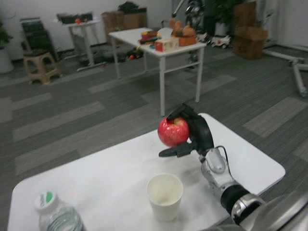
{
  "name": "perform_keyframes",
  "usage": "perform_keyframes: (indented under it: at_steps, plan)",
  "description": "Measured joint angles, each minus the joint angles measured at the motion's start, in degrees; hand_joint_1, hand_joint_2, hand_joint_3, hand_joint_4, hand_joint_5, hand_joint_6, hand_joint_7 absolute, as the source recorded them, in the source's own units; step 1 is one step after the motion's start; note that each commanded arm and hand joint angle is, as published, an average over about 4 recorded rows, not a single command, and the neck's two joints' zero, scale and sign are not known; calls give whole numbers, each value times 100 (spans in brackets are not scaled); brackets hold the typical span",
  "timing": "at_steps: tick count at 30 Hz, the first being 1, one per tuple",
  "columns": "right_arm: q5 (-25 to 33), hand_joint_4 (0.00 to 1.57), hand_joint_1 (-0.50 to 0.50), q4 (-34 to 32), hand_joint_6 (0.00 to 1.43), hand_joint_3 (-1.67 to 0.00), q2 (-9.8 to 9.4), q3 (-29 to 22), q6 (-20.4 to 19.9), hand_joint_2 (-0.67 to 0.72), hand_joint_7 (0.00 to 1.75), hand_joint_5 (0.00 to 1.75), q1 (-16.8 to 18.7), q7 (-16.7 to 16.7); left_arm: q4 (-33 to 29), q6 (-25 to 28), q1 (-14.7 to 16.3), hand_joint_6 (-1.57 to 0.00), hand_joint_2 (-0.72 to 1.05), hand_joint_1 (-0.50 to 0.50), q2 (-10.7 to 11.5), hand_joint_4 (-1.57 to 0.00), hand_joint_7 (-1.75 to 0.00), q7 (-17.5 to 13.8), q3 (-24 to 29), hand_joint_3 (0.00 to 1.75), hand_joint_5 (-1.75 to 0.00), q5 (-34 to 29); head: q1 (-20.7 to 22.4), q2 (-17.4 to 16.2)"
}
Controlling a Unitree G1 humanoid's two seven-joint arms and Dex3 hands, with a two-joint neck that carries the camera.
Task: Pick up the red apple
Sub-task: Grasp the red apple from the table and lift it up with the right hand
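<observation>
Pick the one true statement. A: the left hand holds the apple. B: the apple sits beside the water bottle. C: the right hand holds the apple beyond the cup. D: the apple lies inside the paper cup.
C: the right hand grips the red apple, which shows beyond the empty paper cup.

No legible text or labels.

The white table (120,168) bears a paper cup (165,196) and a water bottle (57,216).
</observation>
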Motion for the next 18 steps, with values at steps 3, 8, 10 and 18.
perform_keyframes:
  at_steps: [3, 8, 10, 18]
  plan:
    - [0, 57, 25, 176, 104, -24, -19, 222, 8, -29, 154, 155, -187, -1, 0, -1, 11, 0, 105, -48, 0, 0, 0, -2, 40, 0, 0, -1, 648, -383]
    - [-2, 57, 25, 360, 103, -24, -45, 492, 16, -29, 154, 155, -400, 0, -19, -1, 59, 0, 105, -48, -2, 0, 0, -10, 103, 0, 0, -1, 1552, -619]
    - [-2, 57, 25, 387, 103, -24, -53, 504, 16, -29, 154, 155, -412, 0, -27, -1, 80, 0, 105, -48, -5, 0, 0, -10, 117, 0, 0, -1, 1694, -627]
    - [-2, 57, 25, 391, 103, -24, -66, 503, 16, -29, 154, 155, -414, -6, -37, -1, 118, 0, 105, -48, -9, 0, 0, -52, 140, 0, 0, -2, 1838, -615]
